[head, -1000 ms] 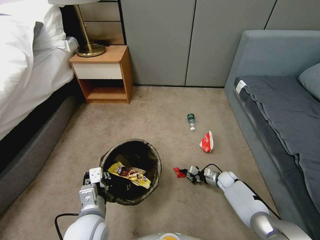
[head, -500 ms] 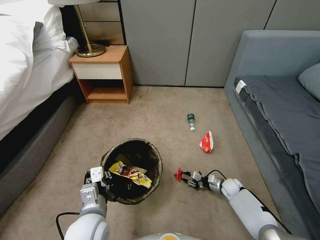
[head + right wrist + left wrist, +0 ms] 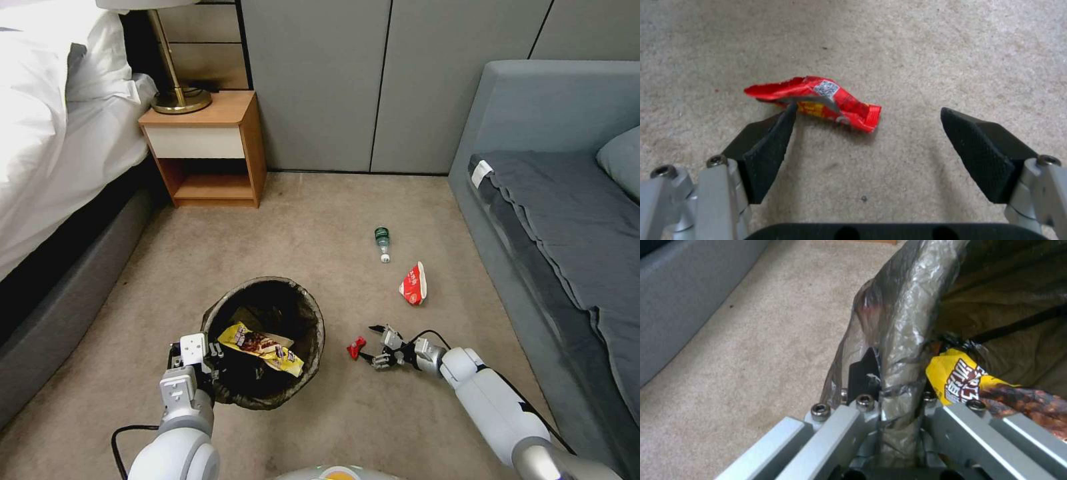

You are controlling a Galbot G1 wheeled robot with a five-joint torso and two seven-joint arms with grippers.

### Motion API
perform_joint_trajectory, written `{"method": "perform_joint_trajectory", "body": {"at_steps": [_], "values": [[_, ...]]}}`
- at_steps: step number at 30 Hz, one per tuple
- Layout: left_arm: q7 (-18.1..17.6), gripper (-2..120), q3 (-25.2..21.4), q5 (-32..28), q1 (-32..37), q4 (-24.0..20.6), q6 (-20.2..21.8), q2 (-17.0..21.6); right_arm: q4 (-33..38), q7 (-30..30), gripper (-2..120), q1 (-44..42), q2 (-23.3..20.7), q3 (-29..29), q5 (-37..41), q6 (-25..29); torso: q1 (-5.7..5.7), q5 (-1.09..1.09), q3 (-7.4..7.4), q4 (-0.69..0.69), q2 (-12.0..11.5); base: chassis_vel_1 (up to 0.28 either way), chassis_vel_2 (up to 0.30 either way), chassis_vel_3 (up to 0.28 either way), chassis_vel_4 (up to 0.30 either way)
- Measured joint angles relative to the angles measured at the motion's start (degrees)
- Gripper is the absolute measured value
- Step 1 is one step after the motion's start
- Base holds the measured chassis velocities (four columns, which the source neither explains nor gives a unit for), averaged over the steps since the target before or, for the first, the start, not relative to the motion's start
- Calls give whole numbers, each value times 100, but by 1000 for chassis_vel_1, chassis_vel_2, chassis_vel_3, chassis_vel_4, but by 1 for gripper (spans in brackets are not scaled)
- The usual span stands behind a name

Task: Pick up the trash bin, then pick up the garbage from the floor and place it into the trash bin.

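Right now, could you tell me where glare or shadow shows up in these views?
Head view: the white bedding is blown out. Left wrist view: highlights glint on the dark plastic bag lining the round bin, clamped by the left pincer. Right wrist view: the open right pincer shadows the carpet beside the crumpled red wrapper.

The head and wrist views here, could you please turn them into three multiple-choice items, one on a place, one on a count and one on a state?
1. Where does the small red wrapper lie?
A. in the trash bin
B. on the carpet right of the bin
C. on the sofa

2. How many litter pieces lie loose on the carpet?
A. one
B. three
C. five

3. How is the right gripper?
A. open
B. shut on the wrapper
C. shut on the bottle

Answers:
1 B, beside the trash bin.
2 B: that wrapper, the bottle, the red-and-white wrapper.
3 A, its fingers stand apart.
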Motion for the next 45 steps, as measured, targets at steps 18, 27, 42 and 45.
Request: {"method": "perform_joint_trajectory", "body": {"at_steps": [18, 27, 42, 45], "values": [[-1, 0, -23, -3, 6, 3, 10, 0, -129, 17, 77, 346, 165, -344, -167, 7, 0, -1, 0, 1, 0, 0, 0, 0, 0], [-2, 0, -23, -5, -19, 3, 10, -1, -215, 61, 76, 375, 220, -482, -218, 11, 0, -1, 0, 0, 0, 0, 0, 0, 0], [-6, 0, -44, -14, 16, 9, -20, -16, -568, 85, 31, 530, 372, -562, -305, 47, 0, 0, 0, 1, 0, 0, 0, 0, 0], [-7, 0, -33, -14, 27, 22, -36, -24, -693, 87, 21, 571, 391, -531, -349, 55, 0, -1, 0, 1, 0, 0, 0, 0, 0]]}}
